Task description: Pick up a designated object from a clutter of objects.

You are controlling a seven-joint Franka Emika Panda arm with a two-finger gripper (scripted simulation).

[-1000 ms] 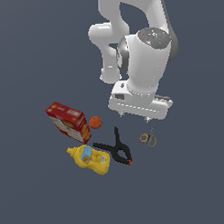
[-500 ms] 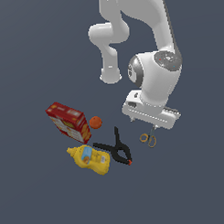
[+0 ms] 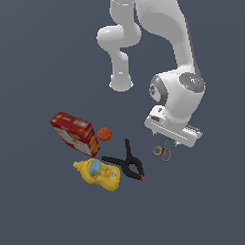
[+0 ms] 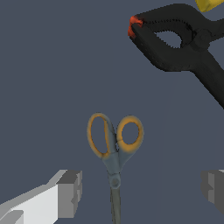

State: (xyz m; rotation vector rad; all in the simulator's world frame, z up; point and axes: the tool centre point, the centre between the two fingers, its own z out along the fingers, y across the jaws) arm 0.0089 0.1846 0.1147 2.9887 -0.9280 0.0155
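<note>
While the arm hangs low over the dark floor, the gripper (image 4: 141,192) sits just above the scissors (image 3: 163,151), fingers spread wide. The wrist view shows one grey fingertip (image 4: 70,192) on one side of the blades and the other on the far side, both well clear of the metal, nothing pinched between them.

Scissors (image 4: 114,146): flat on the floor, closed, two yellow-orange loop handles side by side, grey blades running back under the wrist camera and out of frame. In the exterior view the loops and part of the blades show, peeking out just below the white hand; the blades' far end is hidden by it.

Taking the scissors as landmark:
- Black spring clamp (image 3: 127,164) lies near, toward the exterior view's left, not touching. Its orange-red tip (image 4: 133,25) points toward the scissors' handle side in the wrist view; the same orange tip shows at its lower end in the exterior view.
- Yellow mustard bottle (image 3: 99,174) lies on its side beyond the clamp, further to the exterior view's left and a little lower in the picture, close against the clamp's handles; whether they touch cannot be told.
- Small orange ball (image 3: 104,134) sits well apart, left and higher, just beside the red cracker box (image 3: 74,132).
- Cracker box is the farthest item, lying tilted.

Floor (image 3: 43,217): plain dark blue-grey.
</note>
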